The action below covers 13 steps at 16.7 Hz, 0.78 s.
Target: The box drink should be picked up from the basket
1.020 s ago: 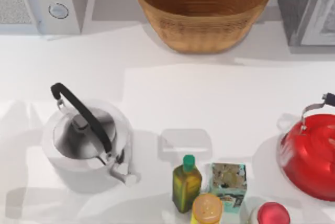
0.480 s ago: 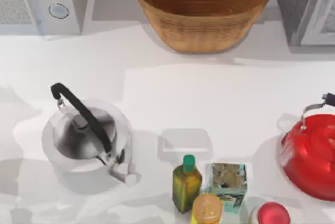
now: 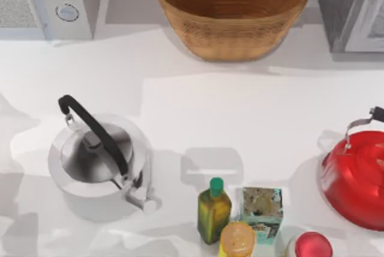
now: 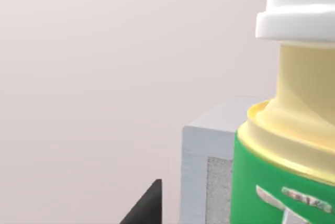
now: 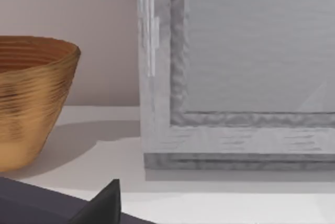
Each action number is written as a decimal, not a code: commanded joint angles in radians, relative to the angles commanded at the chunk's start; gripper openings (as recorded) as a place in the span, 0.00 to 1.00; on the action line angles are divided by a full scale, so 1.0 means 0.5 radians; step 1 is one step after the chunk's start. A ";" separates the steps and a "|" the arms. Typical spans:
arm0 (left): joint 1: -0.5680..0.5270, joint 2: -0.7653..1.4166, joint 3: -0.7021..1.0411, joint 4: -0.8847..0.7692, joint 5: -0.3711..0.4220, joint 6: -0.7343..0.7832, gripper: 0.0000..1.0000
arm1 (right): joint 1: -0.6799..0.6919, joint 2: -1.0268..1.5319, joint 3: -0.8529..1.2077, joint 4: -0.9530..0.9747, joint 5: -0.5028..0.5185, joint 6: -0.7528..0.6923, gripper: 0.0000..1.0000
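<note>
Your basket (image 3: 233,29) stands empty ahead of the right gripper (image 5: 99,203), so the box drink seems already out. It is now on the counter, beside the green-capped bottle. A green-labelled bottle (image 4: 285,171) looms beside the left gripper (image 4: 149,205). Neither pincer's state can be told.

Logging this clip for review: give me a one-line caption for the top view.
Wicker basket at the table's back, silver kettle left, red kettle right, teal carton and green-capped bottle in front.
</note>
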<state>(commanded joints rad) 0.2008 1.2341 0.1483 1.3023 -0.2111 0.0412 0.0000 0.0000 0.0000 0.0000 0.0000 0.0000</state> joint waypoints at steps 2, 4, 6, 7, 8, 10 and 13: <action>-0.009 -0.004 -0.010 -0.005 0.001 0.003 0.00 | 0.000 0.000 0.000 0.000 0.000 0.000 1.00; -0.004 0.023 -0.002 0.023 0.004 0.003 0.00 | 0.000 0.000 0.000 0.000 0.000 0.000 1.00; 0.010 0.132 0.022 0.131 0.013 -0.002 0.00 | 0.000 0.000 0.000 0.000 0.000 0.000 1.00; 0.018 0.216 0.036 0.207 0.018 -0.006 0.00 | 0.000 0.000 0.000 0.000 0.000 0.000 1.00; 0.025 0.312 0.048 0.289 0.022 -0.009 0.00 | 0.000 0.000 0.000 0.000 0.000 0.000 1.00; 0.039 0.488 0.070 0.425 0.031 -0.015 0.00 | 0.000 0.000 0.000 0.000 0.000 0.000 1.00; 0.057 0.664 0.100 0.583 0.049 -0.020 0.00 | 0.000 0.000 0.000 0.000 0.000 0.000 1.00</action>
<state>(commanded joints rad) 0.2294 1.5660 0.1985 1.5938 -0.1865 0.0311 0.0000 0.0000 0.0000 0.0000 0.0000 0.0000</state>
